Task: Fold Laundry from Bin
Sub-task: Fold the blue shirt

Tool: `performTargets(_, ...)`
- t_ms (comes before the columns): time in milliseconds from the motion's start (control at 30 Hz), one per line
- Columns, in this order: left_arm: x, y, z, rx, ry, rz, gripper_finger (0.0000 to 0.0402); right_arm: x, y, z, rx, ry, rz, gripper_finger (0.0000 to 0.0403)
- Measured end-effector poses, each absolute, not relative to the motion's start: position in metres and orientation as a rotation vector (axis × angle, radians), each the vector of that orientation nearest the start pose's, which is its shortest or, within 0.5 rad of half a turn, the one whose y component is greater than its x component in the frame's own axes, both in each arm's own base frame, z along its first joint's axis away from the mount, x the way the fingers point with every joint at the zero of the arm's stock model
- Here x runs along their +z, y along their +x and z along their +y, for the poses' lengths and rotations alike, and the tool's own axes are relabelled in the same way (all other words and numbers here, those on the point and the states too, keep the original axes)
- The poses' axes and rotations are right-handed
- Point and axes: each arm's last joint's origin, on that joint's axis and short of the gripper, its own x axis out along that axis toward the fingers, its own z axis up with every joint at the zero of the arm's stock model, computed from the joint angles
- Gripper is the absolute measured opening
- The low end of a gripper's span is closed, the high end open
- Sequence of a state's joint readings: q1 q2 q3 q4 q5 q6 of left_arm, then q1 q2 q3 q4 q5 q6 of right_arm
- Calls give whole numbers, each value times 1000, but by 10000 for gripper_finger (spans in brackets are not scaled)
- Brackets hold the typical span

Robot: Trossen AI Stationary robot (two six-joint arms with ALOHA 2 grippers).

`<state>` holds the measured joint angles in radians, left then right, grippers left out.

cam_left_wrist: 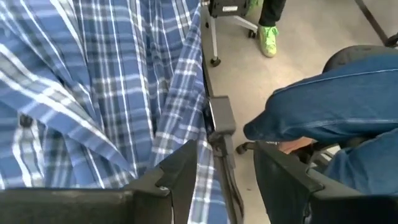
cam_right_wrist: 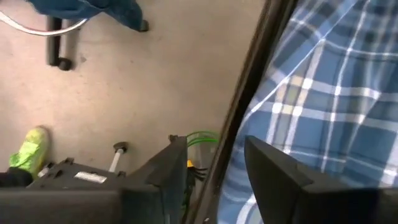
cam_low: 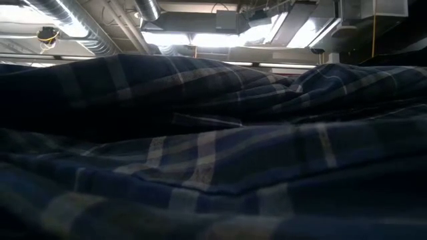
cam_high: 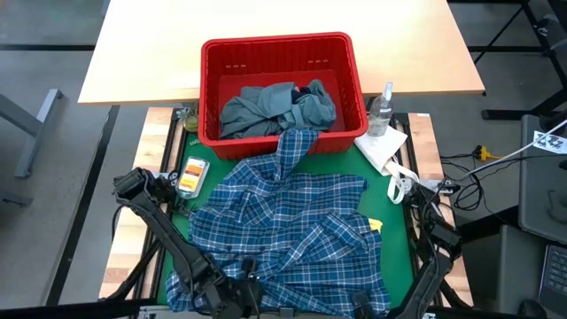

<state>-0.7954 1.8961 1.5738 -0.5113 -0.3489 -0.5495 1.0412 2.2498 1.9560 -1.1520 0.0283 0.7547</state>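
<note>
Sprawling over the green mat [cam_high: 376,173], the plaid shirt [cam_high: 288,226] trailed one sleeve up onto the rim of the red bin [cam_high: 275,53]. The left gripper [cam_left_wrist: 227,177] and right gripper [cam_right_wrist: 217,177] sat at the shirt's near hem, by the table's front edge, fingers parted and holding nothing.

Soft woven plaid shirt [cam_high: 283,226]; glossy plastic bin [cam_high: 282,55]

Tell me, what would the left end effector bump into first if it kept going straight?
Probably the edge of the plaid shirt hanging over the table's rim. The left end effector stands open right at it; depth is unclear.
</note>
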Motion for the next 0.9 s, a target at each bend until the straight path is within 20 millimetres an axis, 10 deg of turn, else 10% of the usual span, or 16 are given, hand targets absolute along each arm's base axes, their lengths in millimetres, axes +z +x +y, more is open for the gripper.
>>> performTargets(900, 183, 347, -289, -311, 120, 910, 153, 183, 238, 374, 205, -225, 1574, 8)
